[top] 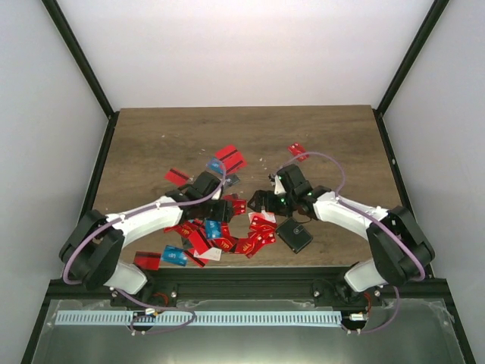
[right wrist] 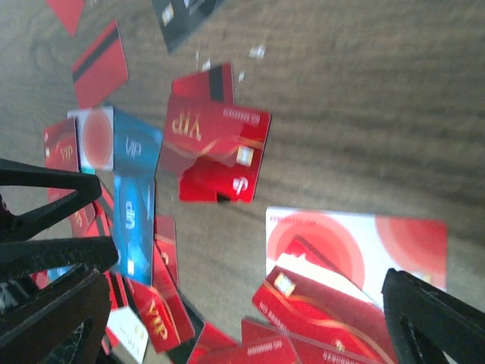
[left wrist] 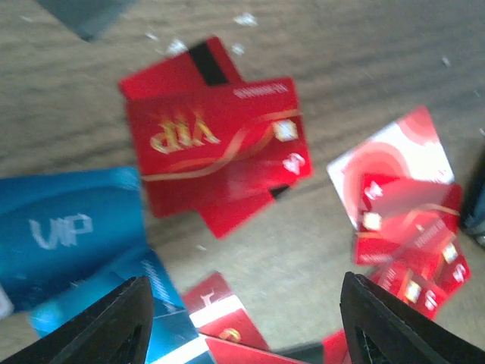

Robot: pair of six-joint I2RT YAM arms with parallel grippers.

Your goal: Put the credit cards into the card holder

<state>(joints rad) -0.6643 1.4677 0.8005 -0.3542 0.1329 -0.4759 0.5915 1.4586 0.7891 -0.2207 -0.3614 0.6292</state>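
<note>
Two grippers: you have the left gripper [top: 224, 210] and the right gripper [top: 258, 202] low over the middle of the table [top: 167, 136], tips close together, probably because that is where the cards lie thickest.
Left gripper: its fingers [left wrist: 114, 326] are spread wide with nothing between them, and it looks set for a reach down.
Right gripper: it is likewise wide apart and empty, with the same heap below it.
Credit cards: the credit cards [top: 227, 239] lie loose, flat and overlapping on the wood, and none is in the holder yet.
Red VIP card [left wrist: 220, 140]: it rests across another red card, so one edge may be lifted off the wood. That would make it an easier pick than a card lying flush.
Blue card [left wrist: 68, 227]: it sits just left of the red VIP card, partly over another blue one.
Card holder: the card holder [top: 294, 233] lies at the right edge of the spread, beside the right arm, apparently folded shut. You will likely need to open it first.
Risk: thin cards may slide rather than lift.
</note>
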